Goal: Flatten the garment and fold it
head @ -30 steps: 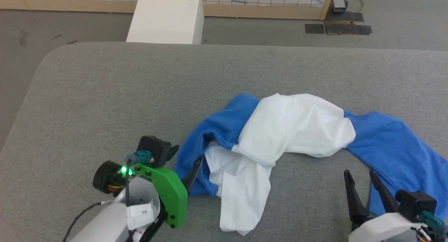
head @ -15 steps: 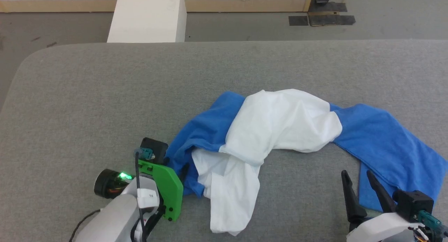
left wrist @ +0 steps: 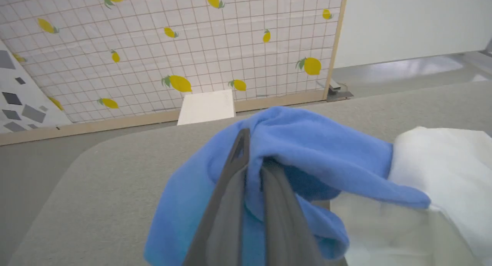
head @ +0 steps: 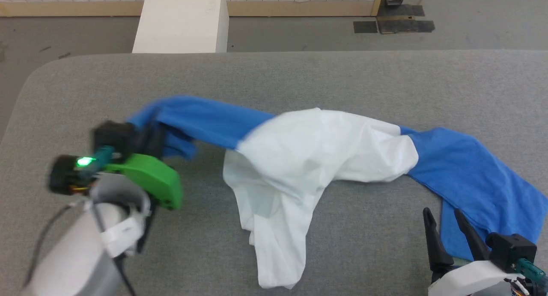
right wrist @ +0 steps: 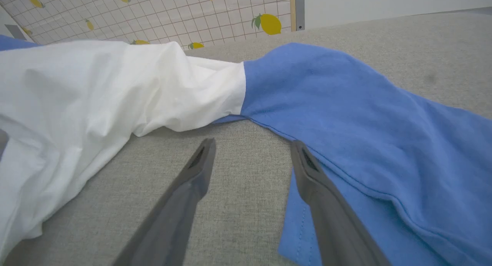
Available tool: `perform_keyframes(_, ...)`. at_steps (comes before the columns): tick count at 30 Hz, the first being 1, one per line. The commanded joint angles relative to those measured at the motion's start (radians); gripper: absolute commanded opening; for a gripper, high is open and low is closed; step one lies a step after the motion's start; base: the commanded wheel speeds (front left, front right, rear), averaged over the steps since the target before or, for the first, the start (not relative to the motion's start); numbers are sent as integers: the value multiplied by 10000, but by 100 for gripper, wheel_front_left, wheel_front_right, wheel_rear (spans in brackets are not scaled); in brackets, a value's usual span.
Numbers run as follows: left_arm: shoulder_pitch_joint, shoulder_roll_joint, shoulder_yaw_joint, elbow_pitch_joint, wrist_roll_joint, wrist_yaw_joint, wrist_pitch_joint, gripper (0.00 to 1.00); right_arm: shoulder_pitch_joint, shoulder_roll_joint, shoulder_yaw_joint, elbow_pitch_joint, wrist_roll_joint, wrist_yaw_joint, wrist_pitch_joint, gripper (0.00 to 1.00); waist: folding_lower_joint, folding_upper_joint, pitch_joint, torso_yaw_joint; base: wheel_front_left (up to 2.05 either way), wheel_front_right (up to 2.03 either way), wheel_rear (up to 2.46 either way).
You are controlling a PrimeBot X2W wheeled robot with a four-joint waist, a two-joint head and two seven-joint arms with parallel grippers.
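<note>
On the grey table [head: 299, 73], the garment [head: 325, 146] lies in a rumpled band from left to right. It is blue at both ends and white in the middle. My left gripper [left wrist: 253, 158] is clamped on the blue cloth at the left end, with both fingers pinched together in a fold of it. It holds that end well off the table, toward the far left. From there the blue runs taut to the white body, which is bunched and creased, with a long white flap trailing toward the near edge. The blue part at the right end lies fairly flat on the table, though its edge is folded under in places.

My right gripper [right wrist: 252, 145] hovers low at the near right with its fingers spread apart and nothing between them. One finger is over bare table and the other is just at the hem of the blue cloth.

I judge the flattening barely begun. One end is gripped, the other is not, and the middle is a heap. I think the right end needs taking, then the cloth needs spreading until the body lies smooth. Nothing is folded yet, so nearly the whole task is left.
</note>
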Motion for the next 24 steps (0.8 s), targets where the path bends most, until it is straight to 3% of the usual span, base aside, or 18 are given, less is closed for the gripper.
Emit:
perform_keyframes(1, 332, 366, 387, -391, 76, 444, -173, 0, 5, 5, -18, -6, 24, -13, -49, 100, 0, 0, 72, 89, 0, 0, 0)
perform_keyframes(4, 1227, 906, 1174, -1126, -91, 1226, -276, 0, 20, 5, -84, -39, 6, -13, -37, 100, 0, 0, 191, 226, 0, 0, 0)
perform_keyframes(7, 1997, 1051, 1425, -1217, -317, 1485, -343, 0, -31, 5, -91, -67, -42, -13, 12, 100, 0, 0, 316, 359, 0, 0, 0)
perform_keyframes(10, 2495, 775, 1430, -775, -714, 1475, -409, 88, -157, 5, -63, -106, -78, -13, 47, 100, 0, 0, 442, 466, 0, 0, 0)
perform_keyframes(11, 2572, 660, 1419, -545, -819, 1437, -472, 100, -204, 5, -52, -117, -95, -13, 60, 100, 0, 0, 475, 497, 0, 0, 0)
perform_keyframes(18, 2506, -144, 1571, 369, -1483, 929, -1266, 100, -295, 5, -70, -164, -208, -13, 166, 100, 0, 0, 491, 600, 0, 0, 0)
perform_keyframes(24, 2848, -562, 1836, -913, -1653, 922, -2158, 100, -184, 5, -101, -210, -208, -13, 245, 100, 0, 0, 265, 645, 0, 0, 0)
